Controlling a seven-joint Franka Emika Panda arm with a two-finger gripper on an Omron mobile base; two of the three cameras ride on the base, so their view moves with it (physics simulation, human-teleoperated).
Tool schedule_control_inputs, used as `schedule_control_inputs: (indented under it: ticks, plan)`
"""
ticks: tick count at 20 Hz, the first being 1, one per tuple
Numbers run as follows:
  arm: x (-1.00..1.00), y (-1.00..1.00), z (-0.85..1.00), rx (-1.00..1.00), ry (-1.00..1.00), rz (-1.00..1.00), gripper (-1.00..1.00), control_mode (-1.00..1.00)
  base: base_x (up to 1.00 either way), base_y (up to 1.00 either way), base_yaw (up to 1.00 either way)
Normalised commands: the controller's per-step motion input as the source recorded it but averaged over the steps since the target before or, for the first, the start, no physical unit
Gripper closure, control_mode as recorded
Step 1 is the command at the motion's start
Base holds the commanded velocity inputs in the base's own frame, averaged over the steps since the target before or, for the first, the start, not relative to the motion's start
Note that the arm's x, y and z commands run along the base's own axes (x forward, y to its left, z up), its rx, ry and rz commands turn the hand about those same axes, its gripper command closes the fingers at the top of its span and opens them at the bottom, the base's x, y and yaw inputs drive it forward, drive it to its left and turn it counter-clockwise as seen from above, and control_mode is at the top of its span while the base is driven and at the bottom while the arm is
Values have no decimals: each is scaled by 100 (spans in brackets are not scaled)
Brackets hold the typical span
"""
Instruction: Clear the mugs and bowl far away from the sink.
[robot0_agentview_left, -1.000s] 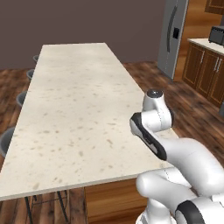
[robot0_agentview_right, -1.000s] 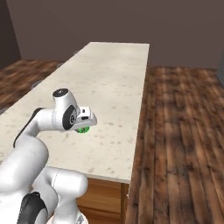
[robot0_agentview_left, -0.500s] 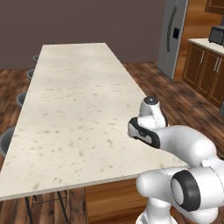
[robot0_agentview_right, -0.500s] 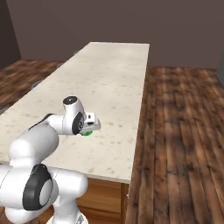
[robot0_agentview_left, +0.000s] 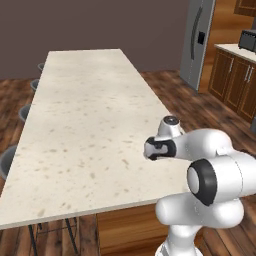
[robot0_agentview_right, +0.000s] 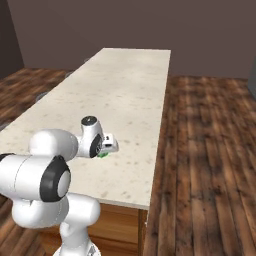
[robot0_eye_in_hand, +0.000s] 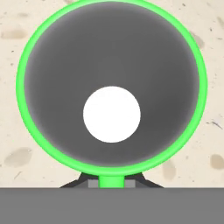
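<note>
A bright green mug with a grey inside and a white bottom stands upright under my hand, seen straight from above, over the pale speckled counter. Its green handle sits between the fingertips of my gripper, which is shut on it. In the right base view the gripper hangs low over the counter's near right part, with a sliver of the green mug beneath it. I cannot tell whether the mug touches the counter. The bowl and the sink are out of view.
The long island counter runs away from me; its right edge drops to wooden floor. Stools stand along its left side. A fridge and wooden cabinets are at the far right.
The arm has folded down and the hand has sunk toward the counter with the mug still in it, drifting slightly to the right. The jaws have stayed shut.
</note>
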Motion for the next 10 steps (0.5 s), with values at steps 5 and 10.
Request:
schedule_control_inputs:
  ticks: [5, 10]
  plan:
    - [47, 0, -36, 0, 4, 0, 100, -100, 0, 0, 0]
    - [40, 0, -34, 0, 3, 0, 100, -100, 0, 0, 0]
